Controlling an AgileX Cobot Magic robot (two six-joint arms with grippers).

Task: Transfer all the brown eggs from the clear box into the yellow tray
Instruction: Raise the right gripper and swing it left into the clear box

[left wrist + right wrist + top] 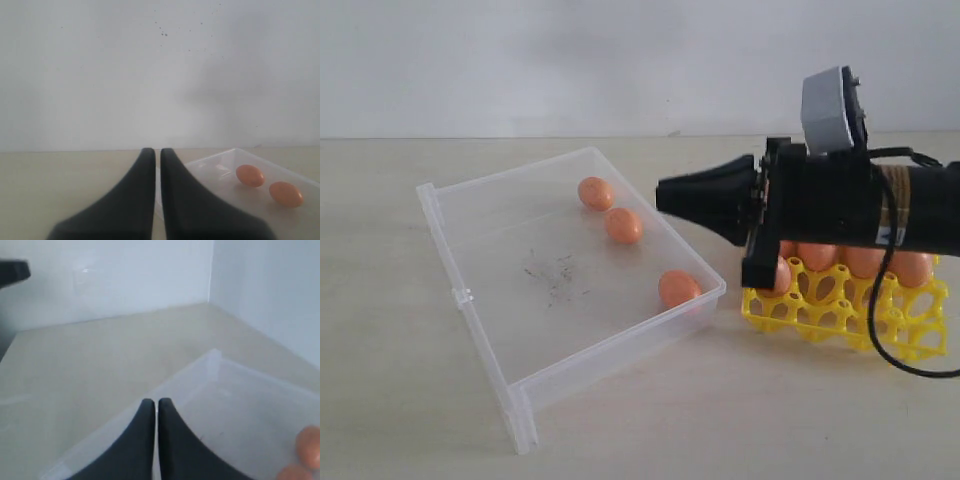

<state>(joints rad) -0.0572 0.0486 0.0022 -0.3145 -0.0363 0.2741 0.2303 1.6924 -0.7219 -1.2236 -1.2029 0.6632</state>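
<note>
Pale tabletop (400, 400) under a white wall carries the clear box (520, 300) at nine o'clock and the yellow tray (910, 340) at four o'clock. We count three brown eggs (623, 225) lying in the box along its three o'clock wall, and other eggs (817, 256) seated in the tray. We see the right gripper (662, 195) pointing toward nine o'clock near that wall, fingers pressed together on nothing. The left gripper (157, 151) is likewise closed and empty.

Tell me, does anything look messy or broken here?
Only a little: the clear box has dark scuff marks on its floor, near the three brown eggs lying inside. Nothing looks spilled or cracked.
</note>
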